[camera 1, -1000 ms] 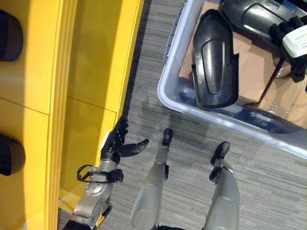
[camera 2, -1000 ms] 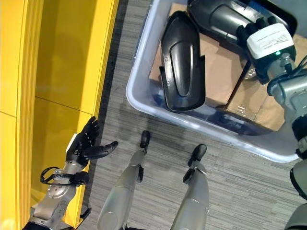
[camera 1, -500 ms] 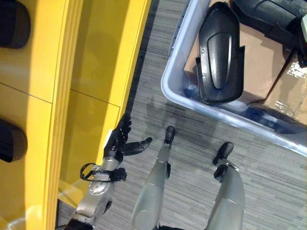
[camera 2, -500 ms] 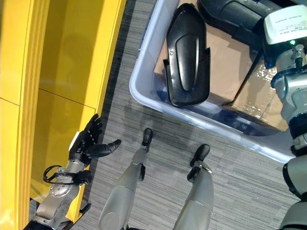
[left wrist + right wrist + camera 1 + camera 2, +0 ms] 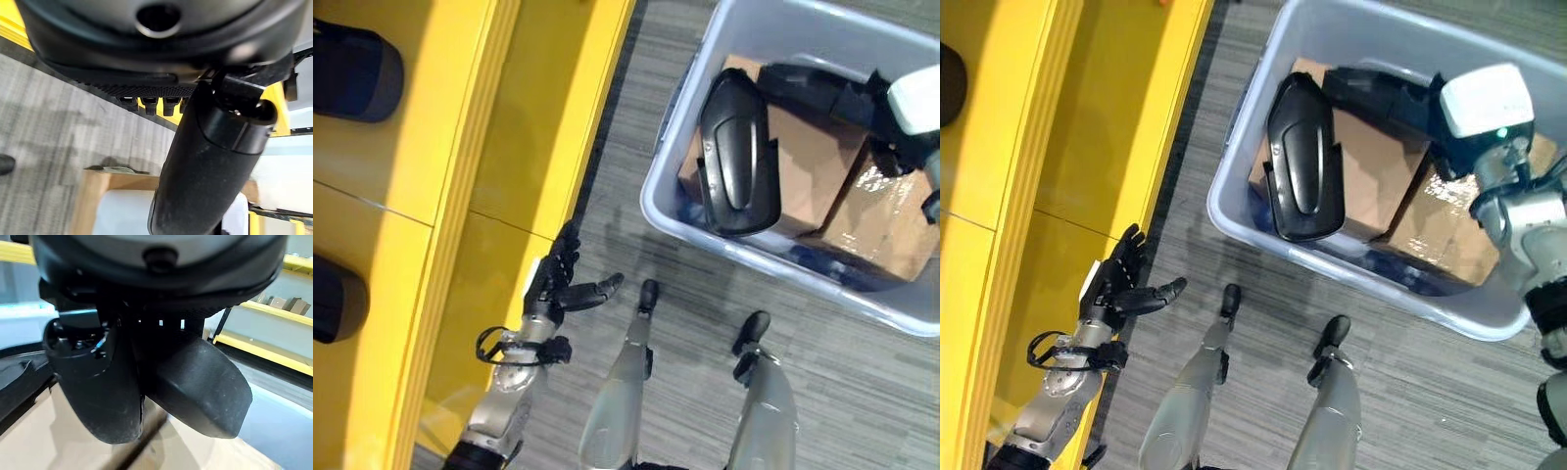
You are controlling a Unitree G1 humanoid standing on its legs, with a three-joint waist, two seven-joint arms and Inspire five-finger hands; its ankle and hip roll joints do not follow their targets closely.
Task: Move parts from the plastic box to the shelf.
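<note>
While the left hand (image 5: 558,284) idled w/ fingers spread by the shelf (image 5: 431,196), the right hand (image 5: 1484,108) reached into the plastic box (image 5: 1263,235) onto a dark part (image 5: 1381,93), prob. to grab it, grip unclear.

Gotta say the left hand (image 5: 1121,284) looks pretty sleek: all matte black, slim segmented fingers (image 5: 1132,247), with a small white patch (image 5: 1091,279) on its outer edge. Behind it the left arm (image 5: 1056,399) is smooth silver-grey, tapered like a bottle. Up close the thumb (image 5: 210,161) is a fat black cylinder under a ribbed strip (image 5: 146,90). The right hand (image 5: 195,387) is the same glossy black, rounded shells, and there's a chunky white block (image 5: 1487,100) at its wrist with a tiny green light (image 5: 1501,132). The right arm (image 5: 1538,235) is silver-grey too.
</note>
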